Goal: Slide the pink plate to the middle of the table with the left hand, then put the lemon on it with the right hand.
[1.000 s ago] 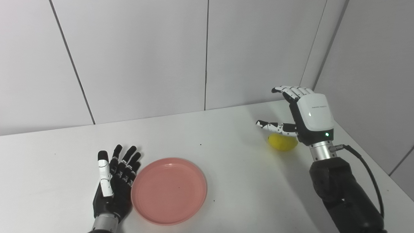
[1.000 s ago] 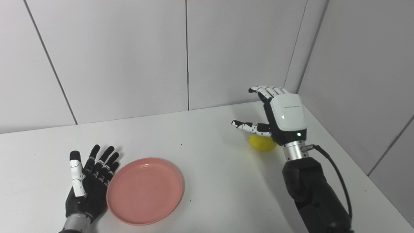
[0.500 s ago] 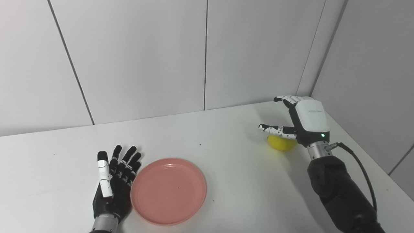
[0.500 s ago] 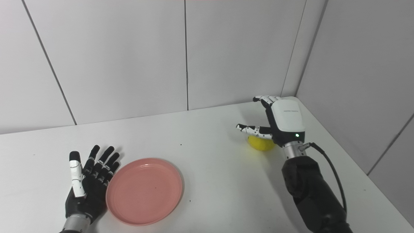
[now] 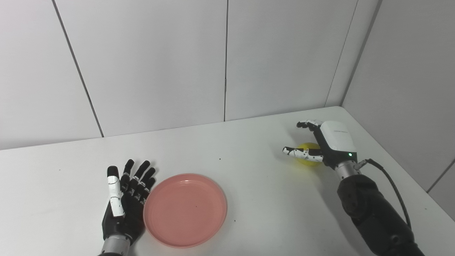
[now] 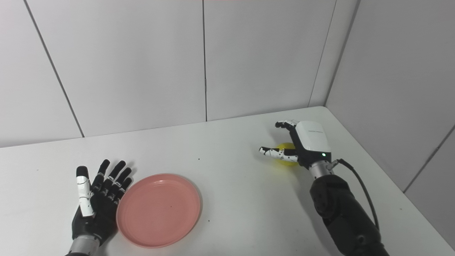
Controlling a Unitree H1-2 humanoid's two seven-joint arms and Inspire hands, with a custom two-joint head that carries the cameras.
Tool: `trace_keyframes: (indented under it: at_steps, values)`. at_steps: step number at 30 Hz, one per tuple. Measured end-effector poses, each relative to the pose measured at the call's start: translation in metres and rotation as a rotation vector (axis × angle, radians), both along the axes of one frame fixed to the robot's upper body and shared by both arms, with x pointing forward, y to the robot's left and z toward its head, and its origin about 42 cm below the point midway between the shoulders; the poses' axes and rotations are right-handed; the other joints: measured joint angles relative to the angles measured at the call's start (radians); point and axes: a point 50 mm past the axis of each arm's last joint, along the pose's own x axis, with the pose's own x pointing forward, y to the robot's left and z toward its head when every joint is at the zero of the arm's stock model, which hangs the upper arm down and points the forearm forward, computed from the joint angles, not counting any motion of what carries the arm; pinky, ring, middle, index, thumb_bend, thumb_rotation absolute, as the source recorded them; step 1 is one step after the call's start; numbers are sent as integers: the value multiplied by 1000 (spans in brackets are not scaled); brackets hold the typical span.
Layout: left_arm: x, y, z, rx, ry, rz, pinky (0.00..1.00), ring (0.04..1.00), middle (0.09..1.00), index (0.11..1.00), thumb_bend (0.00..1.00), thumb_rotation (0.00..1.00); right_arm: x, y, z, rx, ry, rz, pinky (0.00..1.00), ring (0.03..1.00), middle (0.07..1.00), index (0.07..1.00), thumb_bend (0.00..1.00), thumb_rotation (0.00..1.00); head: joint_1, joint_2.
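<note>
Bright, even light; soft shadows

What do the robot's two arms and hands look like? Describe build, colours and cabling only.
The left hand is black on its palm side, with one white-shelled digit and a silver metal wrist. The right hand has a white back shell with faint grey lettering, a small green light, and white fingers with black patches. Its silver wrist joins a bulky black forearm, with a black cable looping beside it.
</note>
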Motion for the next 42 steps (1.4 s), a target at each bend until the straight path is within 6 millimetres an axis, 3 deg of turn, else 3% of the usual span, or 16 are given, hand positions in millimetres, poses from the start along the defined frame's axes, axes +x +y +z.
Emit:
trace_keyframes:
  at_steps: [15, 34, 42]
  values:
    - [0, -5, 0, -9, 1, -6, 927, 878, 875, 988, 779, 871, -1, 6, 15, -27, 80, 34, 599, 696, 738, 724, 788, 769, 6, 2]
    - [-1, -6, 1, -17, 1, -3, 918, 880, 875, 991, 777, 857, -3, -6, -18, -24, 220, -19, 599, 680, 728, 718, 799, 734, 5, 8]
    - [-1, -6, 0, -17, 2, -4, 920, 880, 875, 990, 779, 859, -1, -10, -20, -27, 213, -34, 568, 650, 704, 705, 796, 712, 6, 9]
